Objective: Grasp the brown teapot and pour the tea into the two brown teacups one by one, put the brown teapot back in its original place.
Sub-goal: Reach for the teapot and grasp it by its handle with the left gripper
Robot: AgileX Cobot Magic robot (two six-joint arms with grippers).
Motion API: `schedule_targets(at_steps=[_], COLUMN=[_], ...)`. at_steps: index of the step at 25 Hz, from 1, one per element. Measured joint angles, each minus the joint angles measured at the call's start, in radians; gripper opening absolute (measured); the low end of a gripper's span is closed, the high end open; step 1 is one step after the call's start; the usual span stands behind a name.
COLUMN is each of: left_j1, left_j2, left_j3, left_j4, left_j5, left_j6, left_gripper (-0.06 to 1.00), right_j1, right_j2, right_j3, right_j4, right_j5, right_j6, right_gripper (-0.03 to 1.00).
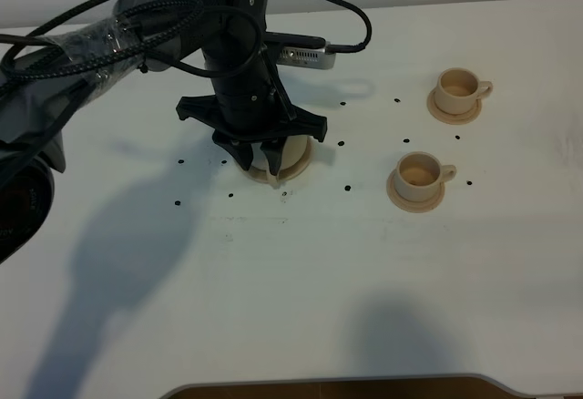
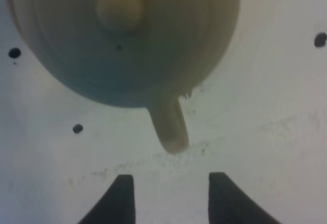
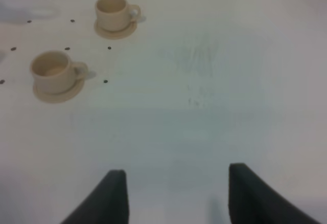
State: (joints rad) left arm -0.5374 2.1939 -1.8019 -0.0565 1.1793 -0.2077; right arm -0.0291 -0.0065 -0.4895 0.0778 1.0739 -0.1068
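Observation:
The brown teapot [image 1: 293, 151] sits on its round saucer [image 1: 296, 170] left of the table's middle, mostly hidden under my left arm. In the left wrist view the teapot [image 2: 122, 40] with its lid knob fills the upper left of the frame, and a narrow part, handle or spout [image 2: 171, 127], points at my left gripper [image 2: 171, 198]. This gripper [image 1: 261, 158] is open and close over that part, not touching it. The two brown teacups [image 1: 460, 89] [image 1: 421, 173] stand on saucers at the right, and also show in the right wrist view [image 3: 115, 10] [image 3: 51, 70]. My right gripper [image 3: 173, 193] is open and empty over bare table.
Small black dots [image 1: 347, 187] mark the white table around the teapot and cups. A dark curved edge [image 1: 346, 388] runs along the table's front. The left arm's cables [image 1: 91, 48] hang over the back left.

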Motion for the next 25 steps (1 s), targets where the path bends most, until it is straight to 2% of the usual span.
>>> schedule_targets(at_steps=[25], left_j1=[0.005], left_j2=[0.047], left_j3=[0.000], left_j4=[-0.019], left_j5=[-0.098], left_j6=[-0.040], left_gripper=[0.37], right_j1=[0.000], right_j2=[0.000], right_j3=[0.000], right_j4=[0.000], right_j5=[0.000], right_j6=[-0.001], right_gripper=[0.44])
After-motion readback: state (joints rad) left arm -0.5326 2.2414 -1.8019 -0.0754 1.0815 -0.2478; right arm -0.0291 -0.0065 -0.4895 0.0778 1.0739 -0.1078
